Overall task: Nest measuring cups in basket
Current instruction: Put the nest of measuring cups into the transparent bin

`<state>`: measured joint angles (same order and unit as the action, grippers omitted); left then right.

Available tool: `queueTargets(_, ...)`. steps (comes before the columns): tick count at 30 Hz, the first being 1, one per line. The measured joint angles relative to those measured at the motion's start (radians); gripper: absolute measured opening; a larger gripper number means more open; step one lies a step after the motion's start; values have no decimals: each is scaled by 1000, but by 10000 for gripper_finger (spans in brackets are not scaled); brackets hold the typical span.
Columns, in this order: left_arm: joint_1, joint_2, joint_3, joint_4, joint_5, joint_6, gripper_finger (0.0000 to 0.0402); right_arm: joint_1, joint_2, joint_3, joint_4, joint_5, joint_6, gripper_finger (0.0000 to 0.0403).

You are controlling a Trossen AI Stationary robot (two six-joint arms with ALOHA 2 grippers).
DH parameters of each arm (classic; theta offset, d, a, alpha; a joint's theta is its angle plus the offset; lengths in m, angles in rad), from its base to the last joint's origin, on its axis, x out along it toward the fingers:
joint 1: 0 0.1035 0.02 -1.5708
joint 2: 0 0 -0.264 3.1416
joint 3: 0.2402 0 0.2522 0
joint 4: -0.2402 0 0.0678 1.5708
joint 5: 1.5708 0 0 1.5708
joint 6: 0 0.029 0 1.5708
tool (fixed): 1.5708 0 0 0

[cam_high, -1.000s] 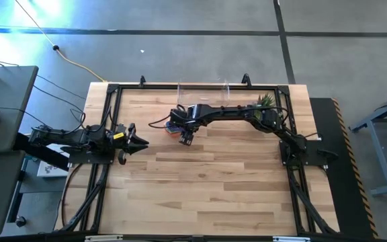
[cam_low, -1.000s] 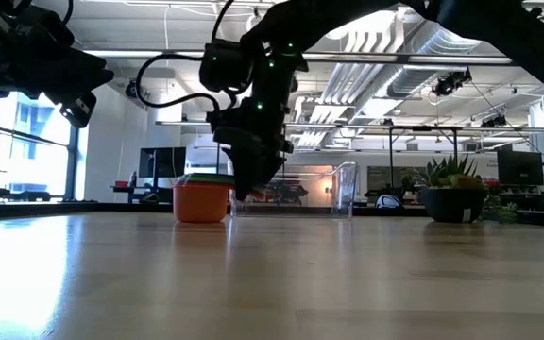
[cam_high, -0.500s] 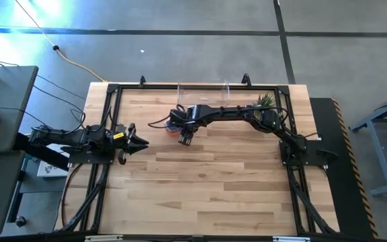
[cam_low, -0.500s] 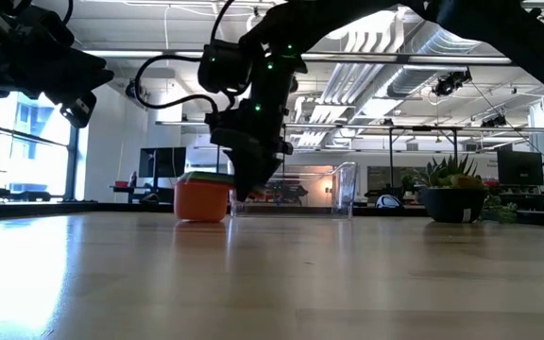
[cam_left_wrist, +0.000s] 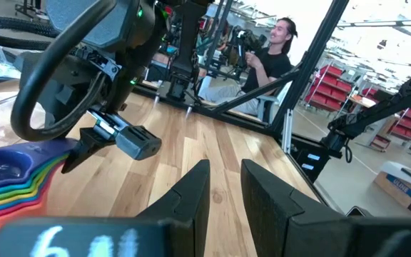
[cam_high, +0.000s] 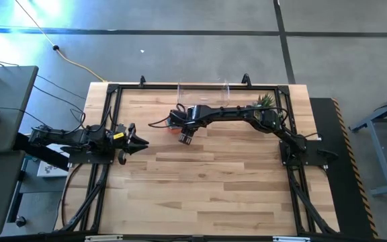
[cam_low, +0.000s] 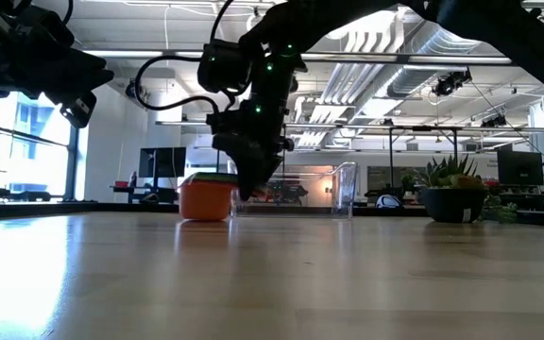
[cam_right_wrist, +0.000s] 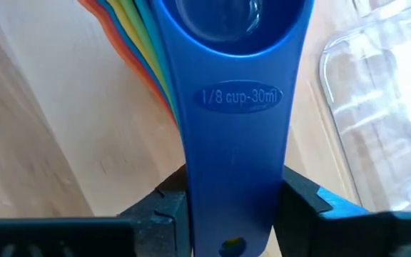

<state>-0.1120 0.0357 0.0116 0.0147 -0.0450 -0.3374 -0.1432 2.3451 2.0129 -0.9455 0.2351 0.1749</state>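
Note:
The measuring cups are nested in one stack (cam_high: 177, 129). The blue cup (cam_right_wrist: 234, 14) is innermost on top and an orange cup (cam_low: 204, 200) outermost. The stack is left of the clear basket (cam_low: 321, 191), which stands at the far edge (cam_high: 203, 87). My right gripper (cam_high: 185, 138) is shut on the stack's handles and reaches down beside the stack in the low view (cam_low: 251, 187). My left gripper (cam_high: 138, 141) waits open at the table's left side. Its wrist view shows its own fingers (cam_left_wrist: 225, 193) and the rainbow stack (cam_left_wrist: 9, 182). My right gripper pinches the blue cup's flat handle (cam_right_wrist: 234, 178) by its two side edges, near its free end. One finger (cam_right_wrist: 164, 208) is on each side, and the fingers lie across the handle. The other cups' handles (cam_right_wrist: 145, 53) fan out beneath. The fingers slant down from above. Whether the stack's base touches the table, I cannot tell.
A potted green plant (cam_high: 266, 101) stands at the far right, also seen in the low view (cam_low: 451, 194). Bare wood spreads over the table's near half (cam_high: 207, 188). A seated person (cam_left_wrist: 262, 64) shows beyond the table in the left wrist view.
My right gripper has closed on the blue cup's handle. The stack stays upright.

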Motion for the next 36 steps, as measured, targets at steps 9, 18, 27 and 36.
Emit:
queueTargets(9, 0, 0, 0, 0, 0, 0, 71, 6, 0, 0, 0, 66, 0, 108)
queueTargets(18, 0, 0, 0, 0, 0, 0, 71, 24, 0, 0, 4, 131, 0, 107)
queueTargets(27, 0, 0, 0, 0, 0, 0, 71, 26, 0, 0, -2, 102, 9, 102)
queueTargets(36, 0, 0, 0, 0, 0, 0, 71, 14, 0, 0, -31, 11, 8, 150)
